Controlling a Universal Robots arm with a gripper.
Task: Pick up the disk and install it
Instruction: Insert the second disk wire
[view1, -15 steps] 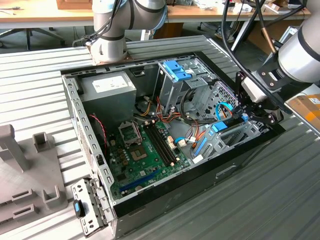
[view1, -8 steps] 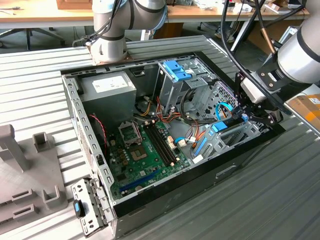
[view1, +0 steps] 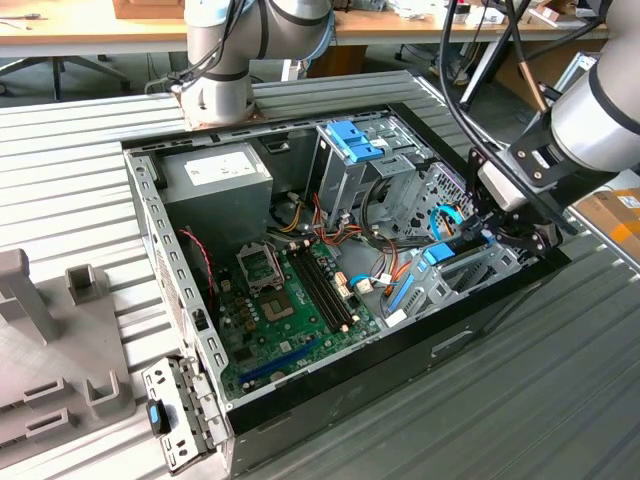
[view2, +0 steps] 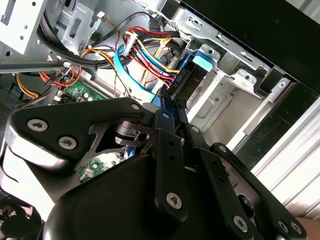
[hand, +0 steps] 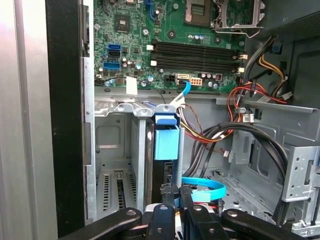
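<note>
The disk (view1: 440, 253) stands on edge in the metal drive bay (view1: 470, 275) at the exterior view's right side of the open computer case. Its bright blue carrier frame shows in both wrist views (hand: 166, 140) (view2: 197, 75), and most of its grey body is hidden by the bay walls. My gripper (view1: 482, 232) reaches into the bay from the exterior view's right. Its two black fingers lie close together (hand: 176, 192) (view2: 171, 107), shut on the disk's near blue edge.
The green motherboard (view1: 290, 300) lies in the case's middle, and the grey power-supply box (view1: 215, 170) sits at the back. A tall cage with a blue latch (view1: 352, 140) stands beside the bay. Coloured cables (hand: 210, 130) and a light-blue flat cable (hand: 202, 187) crowd the fingers. A grey fixture (view1: 40, 320) rests outside the case.
</note>
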